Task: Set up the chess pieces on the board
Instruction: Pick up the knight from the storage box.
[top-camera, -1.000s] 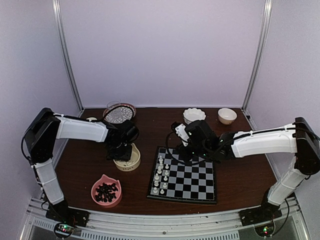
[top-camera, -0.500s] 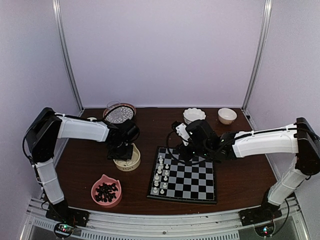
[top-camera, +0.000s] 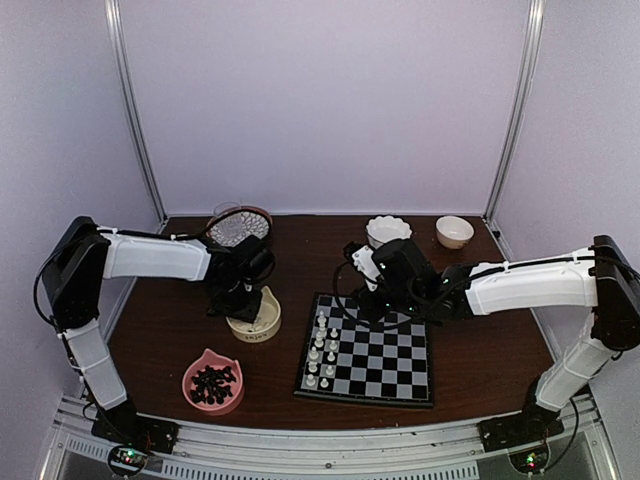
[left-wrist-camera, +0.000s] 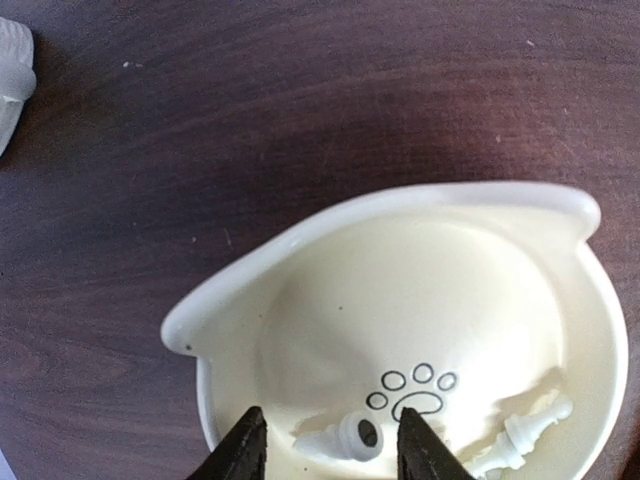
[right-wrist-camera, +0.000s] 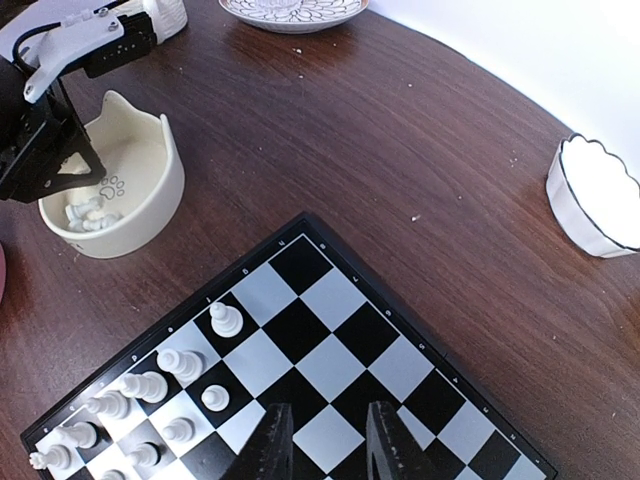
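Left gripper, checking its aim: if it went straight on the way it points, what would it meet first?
Probably the white chess piece lying in the cream paw-print bowl, between the left gripper's open fingers; depth is unclear.

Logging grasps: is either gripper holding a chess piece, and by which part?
Neither. The left gripper, jaws apart, straddles a lying piece in the cream bowl; the right gripper is empty above the board.
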